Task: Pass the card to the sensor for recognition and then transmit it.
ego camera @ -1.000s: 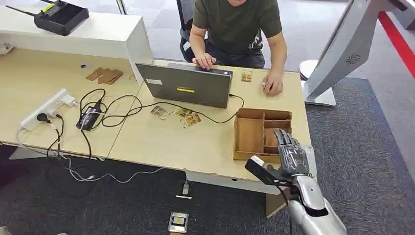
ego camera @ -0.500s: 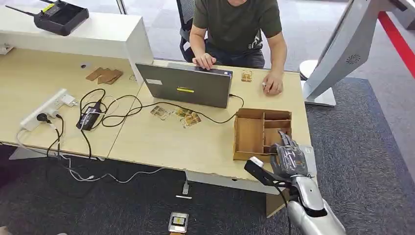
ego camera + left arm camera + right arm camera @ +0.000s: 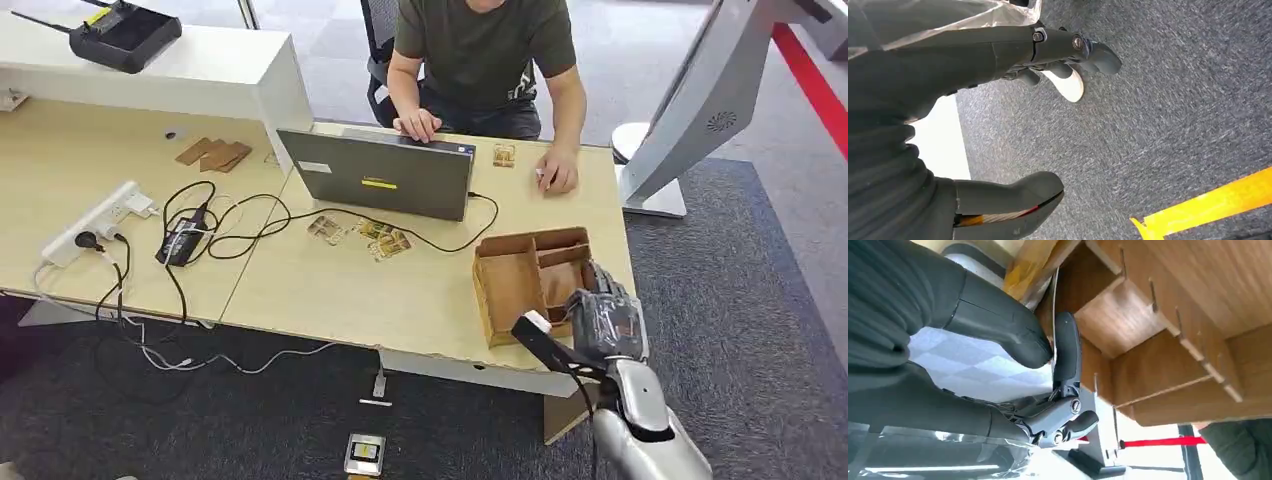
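Note:
A thin white card (image 3: 1054,287) is held edge-on beside the wooden divider box (image 3: 508,283) at the desk's near right corner. My right hand (image 3: 604,316) is at the box's right side; in the right wrist view its thumb (image 3: 998,322) and a dark finger (image 3: 1067,347) pinch the card between them. The box (image 3: 1168,335) sits skewed on the desk. My left hand (image 3: 1048,115) hangs over grey carpet, fingers apart, holding nothing.
A person sits behind an open laptop (image 3: 380,172) across the desk (image 3: 330,290). Small cards (image 3: 375,238), cables, a power strip (image 3: 100,222) and a wooden holder (image 3: 504,154) lie on it. A white slanted stand (image 3: 700,100) rises at the right.
My right hand's fingers have curled beside the box and closed on the card. The box has twisted and shifted slightly on the desk under the hand.

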`<state>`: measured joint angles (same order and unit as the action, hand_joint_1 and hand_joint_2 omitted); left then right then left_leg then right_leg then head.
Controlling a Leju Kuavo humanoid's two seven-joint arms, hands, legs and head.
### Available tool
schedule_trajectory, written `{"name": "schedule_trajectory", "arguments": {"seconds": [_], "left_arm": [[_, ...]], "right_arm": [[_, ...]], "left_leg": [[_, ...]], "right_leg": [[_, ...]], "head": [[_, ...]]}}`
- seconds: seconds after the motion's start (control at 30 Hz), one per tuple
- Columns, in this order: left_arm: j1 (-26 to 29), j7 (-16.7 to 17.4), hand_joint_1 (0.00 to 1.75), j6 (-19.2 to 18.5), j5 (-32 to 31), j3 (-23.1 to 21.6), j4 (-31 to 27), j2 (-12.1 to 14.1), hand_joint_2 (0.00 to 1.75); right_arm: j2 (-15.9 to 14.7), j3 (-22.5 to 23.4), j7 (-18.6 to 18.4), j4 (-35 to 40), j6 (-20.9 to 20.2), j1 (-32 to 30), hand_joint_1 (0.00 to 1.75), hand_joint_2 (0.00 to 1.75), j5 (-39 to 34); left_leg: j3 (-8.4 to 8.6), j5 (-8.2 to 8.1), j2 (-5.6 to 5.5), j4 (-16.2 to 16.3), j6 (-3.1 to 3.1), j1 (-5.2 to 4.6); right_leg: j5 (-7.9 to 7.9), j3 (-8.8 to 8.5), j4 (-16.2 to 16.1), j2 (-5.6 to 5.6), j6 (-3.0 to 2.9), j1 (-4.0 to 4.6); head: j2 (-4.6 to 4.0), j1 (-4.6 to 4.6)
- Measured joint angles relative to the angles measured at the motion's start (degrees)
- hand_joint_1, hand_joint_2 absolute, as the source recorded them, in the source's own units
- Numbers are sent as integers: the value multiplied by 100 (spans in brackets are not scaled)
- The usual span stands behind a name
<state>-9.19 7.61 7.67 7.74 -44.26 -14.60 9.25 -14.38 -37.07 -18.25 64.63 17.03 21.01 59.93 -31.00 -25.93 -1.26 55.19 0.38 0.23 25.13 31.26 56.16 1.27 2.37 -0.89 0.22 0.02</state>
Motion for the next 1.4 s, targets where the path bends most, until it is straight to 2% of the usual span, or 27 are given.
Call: {"name": "schedule_trajectory", "arguments": {"seconds": [0.43, 0.6, 0.7, 1.07, 1.4], "left_arm": [[-77, 24, 0, -61, -129, 0, 0, -2, 175], [-133, 63, 0, -140, -245, 0, 0, -11, 175], [-196, 114, 0, -195, -337, 0, 0, -26, 175], [-340, 201, 0, -363, -575, 0, -2, -94, 175], [-465, 267, 0, -435, -693, -4, -9, -186, 175]], "right_arm": [[-107, 280, 2, 724, 0, 162, 175, 175, -29], [24, 369, 716, 931, -31, 301, 175, 175, -1203], [182, 389, 929, 944, -171, 518, 175, 175, -1780], [579, 402, 1003, 715, -466, 1149, 175, 175, -2360], [612, 404, 1029, 343, -411, 1322, 175, 175, -2559]], "left_leg": [[2, 0, 1, 1, 0, 0], [2, 0, 2, 0, 0, 0], [3, 1, 1, 0, -1, 0], [1, 2, 0, 1, -1, 1], [2, 2, 0, 2, -1, 1]], "right_leg": [[0, -1, 1, 0, 0, 0], [-1, -2, 5, 0, -1, 1], [-1, -2, 6, 0, -1, 1], [-1, 0, 5, 0, -2, -1], [-2, 0, 4, 0, -2, 0]], "head": [[0, 0], [0, 0], [0, 0], [0, 0], [0, 0]]}}
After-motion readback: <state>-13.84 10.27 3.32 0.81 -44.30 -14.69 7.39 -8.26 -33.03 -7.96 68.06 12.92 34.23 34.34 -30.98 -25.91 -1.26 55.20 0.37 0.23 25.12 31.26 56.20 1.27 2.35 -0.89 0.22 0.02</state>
